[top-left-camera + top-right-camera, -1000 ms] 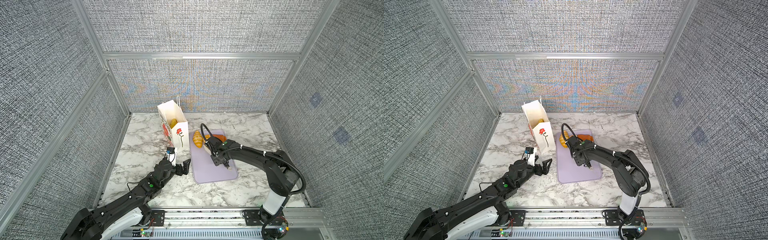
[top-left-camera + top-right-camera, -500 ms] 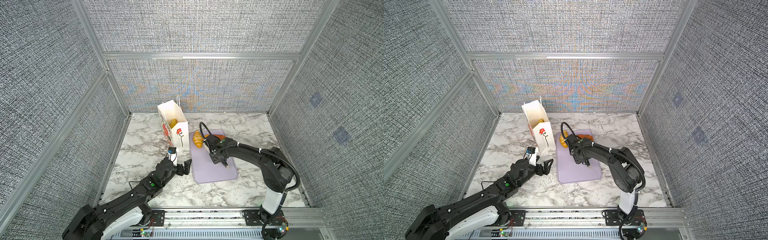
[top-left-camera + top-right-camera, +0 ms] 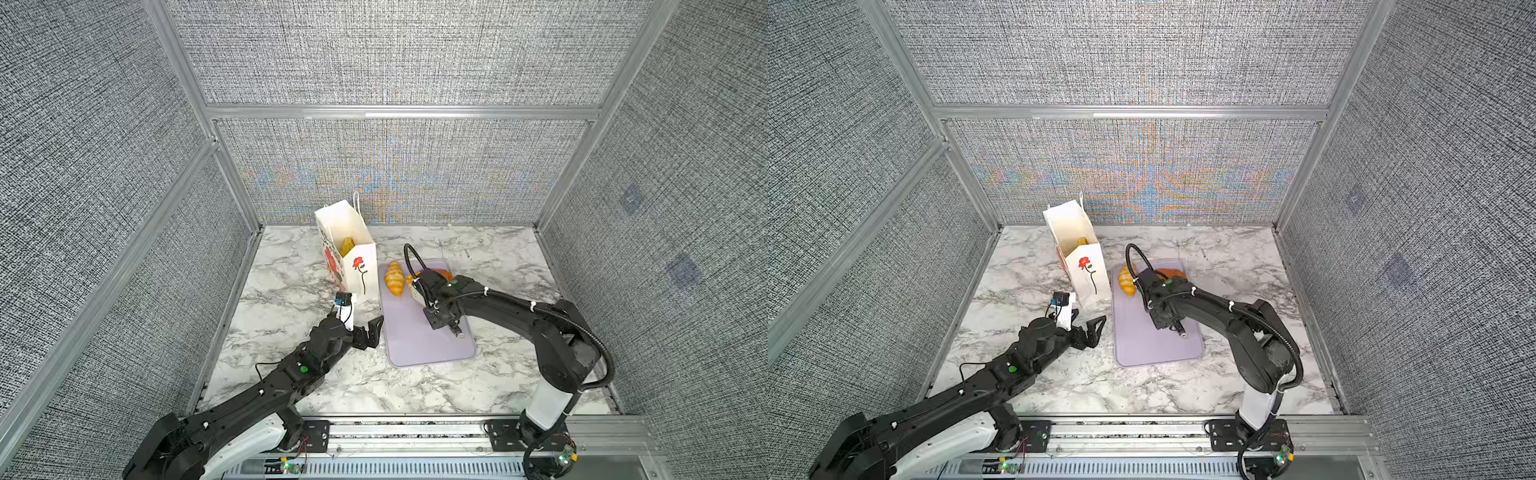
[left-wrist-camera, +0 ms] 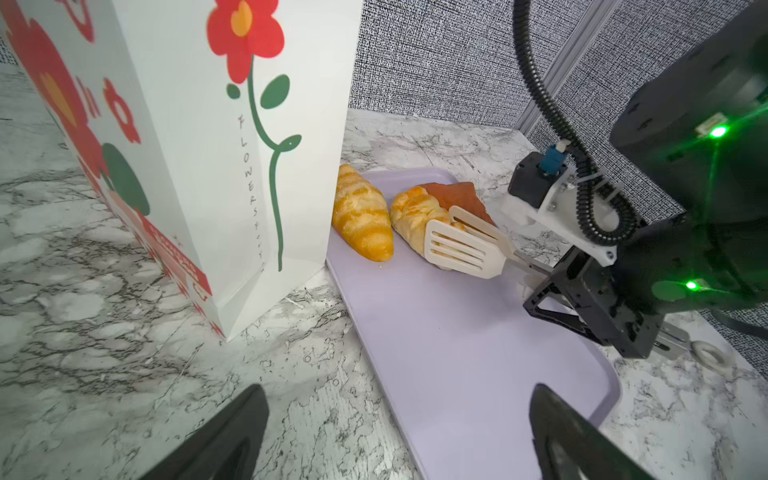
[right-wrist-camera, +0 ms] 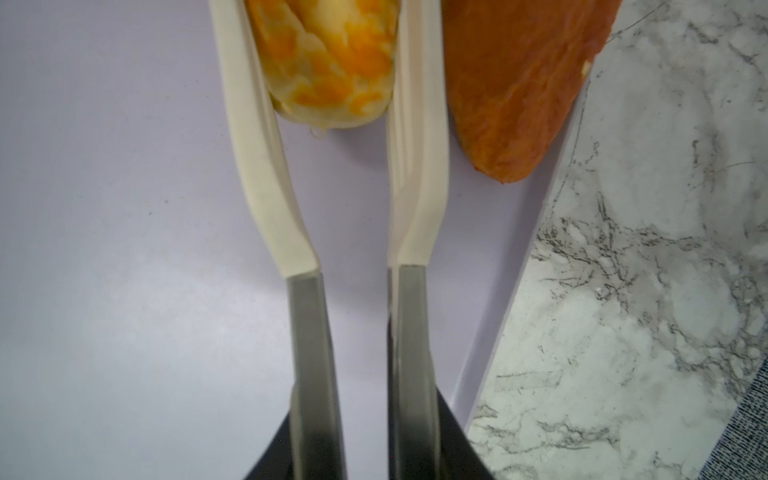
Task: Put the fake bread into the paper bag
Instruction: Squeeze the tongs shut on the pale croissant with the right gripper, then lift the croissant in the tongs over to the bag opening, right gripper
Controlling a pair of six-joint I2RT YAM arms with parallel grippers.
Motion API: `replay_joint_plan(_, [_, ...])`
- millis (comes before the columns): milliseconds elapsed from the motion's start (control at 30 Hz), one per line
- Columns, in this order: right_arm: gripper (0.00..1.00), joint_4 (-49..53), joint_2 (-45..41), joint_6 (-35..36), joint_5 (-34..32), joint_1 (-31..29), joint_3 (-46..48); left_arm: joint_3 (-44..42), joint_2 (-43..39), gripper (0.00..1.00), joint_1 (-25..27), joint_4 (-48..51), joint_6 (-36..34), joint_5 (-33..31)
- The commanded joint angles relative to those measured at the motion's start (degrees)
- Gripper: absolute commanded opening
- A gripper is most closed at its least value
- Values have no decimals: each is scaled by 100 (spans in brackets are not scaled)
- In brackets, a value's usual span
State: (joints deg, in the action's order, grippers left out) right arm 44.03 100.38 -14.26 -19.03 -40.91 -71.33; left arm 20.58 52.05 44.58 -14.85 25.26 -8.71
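As tongs [image 4: 461, 249] flank croissant [image 4: 409, 212], tray [image 4: 457, 353] (mostly) open

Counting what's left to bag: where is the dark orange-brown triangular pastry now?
In both top views the triangular pastry lies at the lavender tray's far right corner, just beside the croissant between the tongs' blades.

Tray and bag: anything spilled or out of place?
Nothing stands out. The paper bag stands upright and open; a free croissant, a croissant between the tongs and the brown triangular pastry lie on the lavender tray.
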Motion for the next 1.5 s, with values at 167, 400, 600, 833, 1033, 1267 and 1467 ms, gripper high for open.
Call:
replay_joint_plan(167, [30, 145, -495, 28, -4, -4, 93, 164, -89, 99, 7, 160, -144, -104])
replay_joint_plan(400, [30, 303, -975, 50, -31, -4, -18, 414, -160, 99, 7, 416, -315, -79])
replay_joint_plan(600, [30, 428, -1398, 86, -107, -29, -169, 668, -119, 99, 7, 559, -507, -12])
replay_joint_plan(833, [30, 494, -1769, 94, -107, -130, -402, 924, 15, 99, 10, 567, -720, 37])
replay_joint_plan(1033, [30, 555, -1907, 185, -34, -256, -724, 1164, 86, 99, 7, 660, -868, -84])
replay_joint_plan(1267, [30, 548, -2009, 342, -5, -402, -1120, 1484, 26, 99, 3, 924, -1033, -314])
replay_joint_plan(1467, [30, 412, -2144, 485, 56, -529, -1425, 1673, -62, 99, -50, 1232, -1053, -573])
